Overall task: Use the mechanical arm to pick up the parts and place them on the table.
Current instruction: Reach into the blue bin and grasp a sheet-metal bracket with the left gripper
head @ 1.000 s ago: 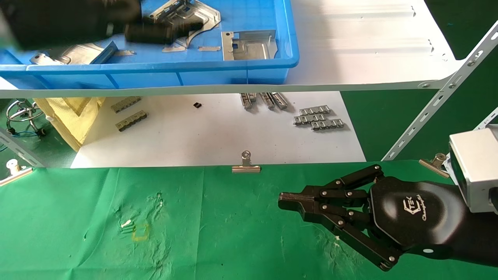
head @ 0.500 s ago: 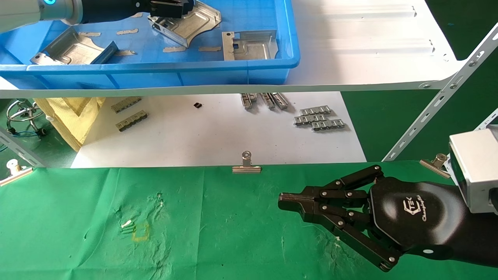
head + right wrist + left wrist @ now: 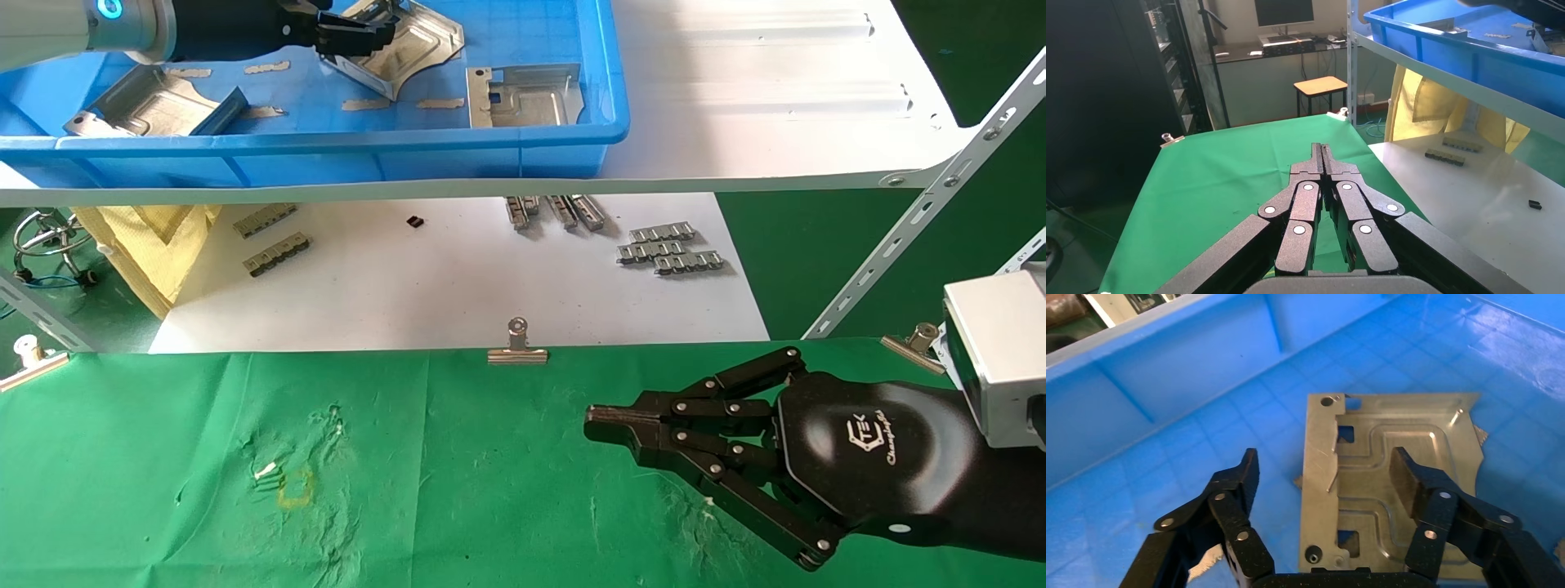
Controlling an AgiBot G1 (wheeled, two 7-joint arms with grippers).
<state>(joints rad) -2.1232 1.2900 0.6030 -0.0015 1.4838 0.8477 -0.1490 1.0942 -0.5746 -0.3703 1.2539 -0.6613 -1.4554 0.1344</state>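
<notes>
My left gripper (image 3: 377, 34) hangs open inside the blue bin (image 3: 327, 143), over a silver stamped plate (image 3: 421, 45) at the bin's far side. In the left wrist view the open gripper (image 3: 1326, 462) straddles the raised flange of that plate (image 3: 1407, 441), one finger (image 3: 1240, 478) over bare bin floor, the other over the plate. Two more plates lie in the bin, one on the right (image 3: 523, 94) and one on the left (image 3: 155, 102). My right gripper (image 3: 601, 425) is shut and empty, high over the green table (image 3: 458, 490); it also shows in the right wrist view (image 3: 1321, 150).
The bin stands on a white shelf (image 3: 776, 106) with a slanted brace (image 3: 923, 212). Below it lies a white sheet (image 3: 458, 286) with grey ridged strips (image 3: 670, 249) and a yellow cloth (image 3: 147, 245). Binder clips (image 3: 516, 347) pin the green table cloth's far edge.
My left arm swept across the bin, settled over the far plate and shifted slightly lower. The right arm has not moved.
</notes>
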